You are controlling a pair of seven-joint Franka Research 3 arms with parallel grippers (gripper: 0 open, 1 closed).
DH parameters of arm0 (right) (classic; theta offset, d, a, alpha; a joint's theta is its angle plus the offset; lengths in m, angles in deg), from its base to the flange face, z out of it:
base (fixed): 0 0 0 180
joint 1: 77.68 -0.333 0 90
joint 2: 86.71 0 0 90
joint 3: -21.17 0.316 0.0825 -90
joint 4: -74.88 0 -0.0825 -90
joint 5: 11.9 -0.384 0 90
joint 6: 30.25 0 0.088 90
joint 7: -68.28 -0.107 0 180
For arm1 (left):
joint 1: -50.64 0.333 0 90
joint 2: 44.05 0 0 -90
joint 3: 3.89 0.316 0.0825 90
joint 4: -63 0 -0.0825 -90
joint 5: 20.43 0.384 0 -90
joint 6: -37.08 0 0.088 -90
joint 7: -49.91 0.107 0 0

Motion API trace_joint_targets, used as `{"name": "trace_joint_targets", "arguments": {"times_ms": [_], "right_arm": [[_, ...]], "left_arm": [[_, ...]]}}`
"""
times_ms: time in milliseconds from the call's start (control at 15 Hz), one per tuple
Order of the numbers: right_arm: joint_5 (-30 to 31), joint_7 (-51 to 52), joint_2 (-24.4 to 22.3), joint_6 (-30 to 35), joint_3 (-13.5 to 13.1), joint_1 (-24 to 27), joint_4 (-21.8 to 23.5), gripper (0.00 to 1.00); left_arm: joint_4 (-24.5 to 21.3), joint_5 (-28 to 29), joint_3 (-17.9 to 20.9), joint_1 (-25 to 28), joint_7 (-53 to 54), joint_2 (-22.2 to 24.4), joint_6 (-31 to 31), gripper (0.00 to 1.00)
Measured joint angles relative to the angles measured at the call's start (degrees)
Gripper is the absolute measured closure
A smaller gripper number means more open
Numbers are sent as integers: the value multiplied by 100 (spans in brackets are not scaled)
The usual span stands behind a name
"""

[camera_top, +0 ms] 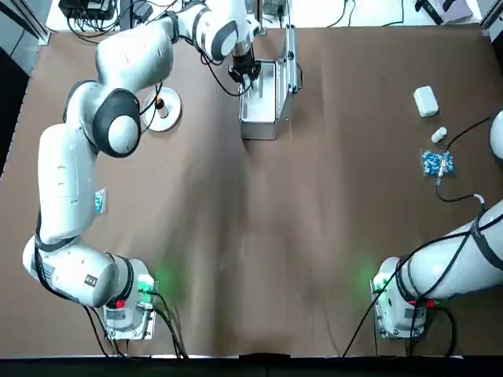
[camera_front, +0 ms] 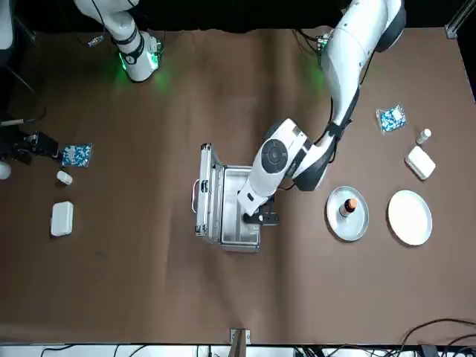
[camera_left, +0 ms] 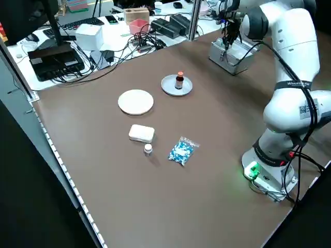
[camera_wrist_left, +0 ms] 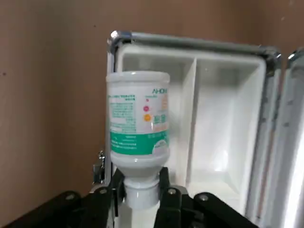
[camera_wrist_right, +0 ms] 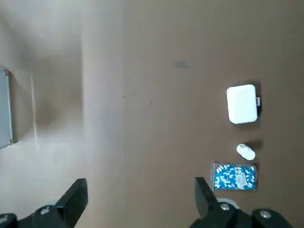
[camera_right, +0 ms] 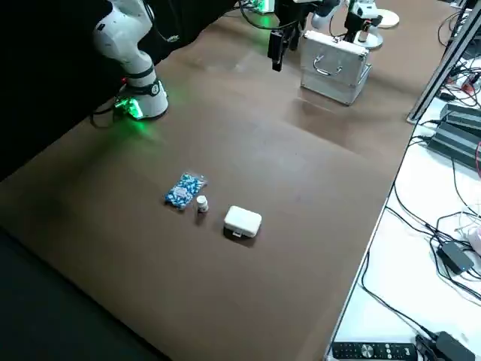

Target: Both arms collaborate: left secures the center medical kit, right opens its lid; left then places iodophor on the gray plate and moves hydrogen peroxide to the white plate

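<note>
- Top view: the glossy white left arm reaches over the open ribbed silver-white medical kit [camera_top: 259,106], its left gripper [camera_top: 245,75] down in the tray; the flat silver lid [camera_top: 291,59] stands up on the kit's right side. Beside the arm shows most of the rimmed pale gray plate [camera_top: 163,110]. Far right lie a small rounded white box [camera_top: 425,100], a small white vial [camera_top: 438,135] and a bag of blue pills [camera_top: 437,163].
- Front view: the tiny dark brown iodophor bottle [camera_front: 347,207] stands upright on the gray plate; the flat cream-white plate [camera_front: 410,217] just beside it is bare.
- Left wrist view: the left gripper pinches the neck of the white hydrogen peroxide bottle [camera_wrist_left: 137,133], whose long axis runs straight out from the fingers, base leading, over the kit's white compartments.
- Right wrist view: the right gripper [camera_wrist_right: 140,199] is spread wide, probably hovering above bare brown table.
</note>
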Motion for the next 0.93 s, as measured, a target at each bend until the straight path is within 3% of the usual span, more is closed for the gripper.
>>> {"name": "trace_joint_targets", "arguments": {"times_ms": [333,533,933], "right_arm": [[0,0,0,0,0,-9,1,0],[0,-1,0,0,-1,-10,0,0],[-1,-1,0,9,1,-14,0,0]], "left_arm": [[28,-705,-26,537,27,527,243,68],[28,-846,-172,994,34,787,556,68],[-34,-988,-1216,2587,370,811,1153,68]]}}
